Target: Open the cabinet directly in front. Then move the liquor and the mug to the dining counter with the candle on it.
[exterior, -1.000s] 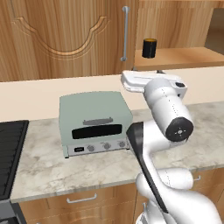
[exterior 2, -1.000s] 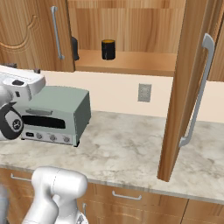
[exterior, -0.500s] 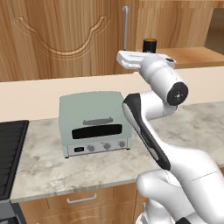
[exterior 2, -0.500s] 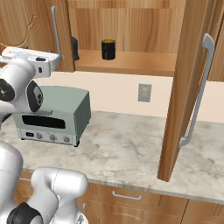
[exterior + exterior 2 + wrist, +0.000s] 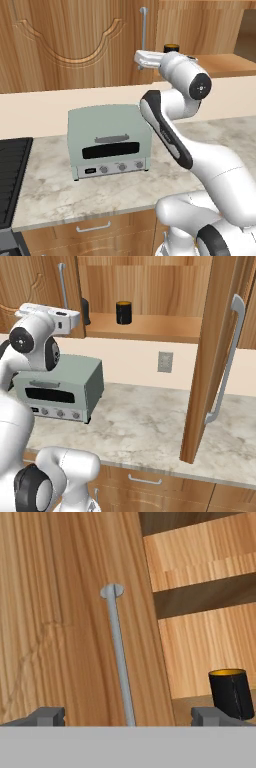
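**Left door next**

With the right cabinet door (image 5: 212,356) swung out, the spread-fingered, empty gripper (image 5: 129,716) straddles the closed left door's bar handle (image 5: 119,657). The mug (image 5: 231,693) waits at four o'clock; closing on the bar comes next.

A pale green toaster oven (image 5: 109,140) sits on the marble wall counter (image 5: 145,426), left of an outlet (image 5: 165,362).

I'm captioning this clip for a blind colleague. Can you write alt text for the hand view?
A long vertical silver bar handle on a closed medium-brown wooden cabinet door runs down between the open gripper's two dark fingertips. To the right, a small black mug with a yellow-orange interior stands on the open cabinet's wooden shelf.
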Controlling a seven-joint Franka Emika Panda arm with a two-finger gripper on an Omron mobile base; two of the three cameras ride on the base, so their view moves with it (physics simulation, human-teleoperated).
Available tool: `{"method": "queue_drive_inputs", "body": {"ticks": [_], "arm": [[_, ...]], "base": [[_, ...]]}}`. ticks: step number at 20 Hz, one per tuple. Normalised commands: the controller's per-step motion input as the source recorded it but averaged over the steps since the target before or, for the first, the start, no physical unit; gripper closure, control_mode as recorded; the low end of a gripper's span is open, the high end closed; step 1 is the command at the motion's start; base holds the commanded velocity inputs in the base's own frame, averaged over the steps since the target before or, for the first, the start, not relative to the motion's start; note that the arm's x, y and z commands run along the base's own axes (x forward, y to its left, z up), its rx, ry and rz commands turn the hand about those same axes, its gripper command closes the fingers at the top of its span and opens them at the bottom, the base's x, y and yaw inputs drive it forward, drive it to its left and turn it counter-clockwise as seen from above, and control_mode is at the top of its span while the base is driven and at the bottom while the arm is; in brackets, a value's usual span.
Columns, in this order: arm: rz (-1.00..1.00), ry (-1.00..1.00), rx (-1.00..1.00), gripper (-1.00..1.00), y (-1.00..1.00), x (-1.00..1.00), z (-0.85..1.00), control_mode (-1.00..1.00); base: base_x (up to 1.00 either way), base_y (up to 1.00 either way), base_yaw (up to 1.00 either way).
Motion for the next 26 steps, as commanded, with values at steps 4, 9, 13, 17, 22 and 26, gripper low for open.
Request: {"method": "queue_drive_inputs", "body": {"ticks": [4,9,13,17,22,26], "arm": [[0.00,0.00,0.00,-1.00,0.00,0.12,-0.01,-1.00],[0.00,0.05,-0.01,-1.00,0.06,0.54,-0.02,-1.00],[-0.02,0.05,0.00,-1.00,0.00,0.68,0.00,-1.00],[-0.03,0.07,0.00,-1.00,0.00,0.77,0.00,-1.00],[-0.03,0.07,-0.02,-1.00,0.14,0.90,-0.05,-1.00],[-0.04,0.11,-0.02,-1.00,0.25,0.98,-0.13,-1.00]], "base": [[0.00,0.00,0.00],[0.00,0.00,0.00],[0.00,0.00,0.00],[0.00,0.00,0.00],[0.00,0.00,0.00],[0.00,0.00,0.00]]}}
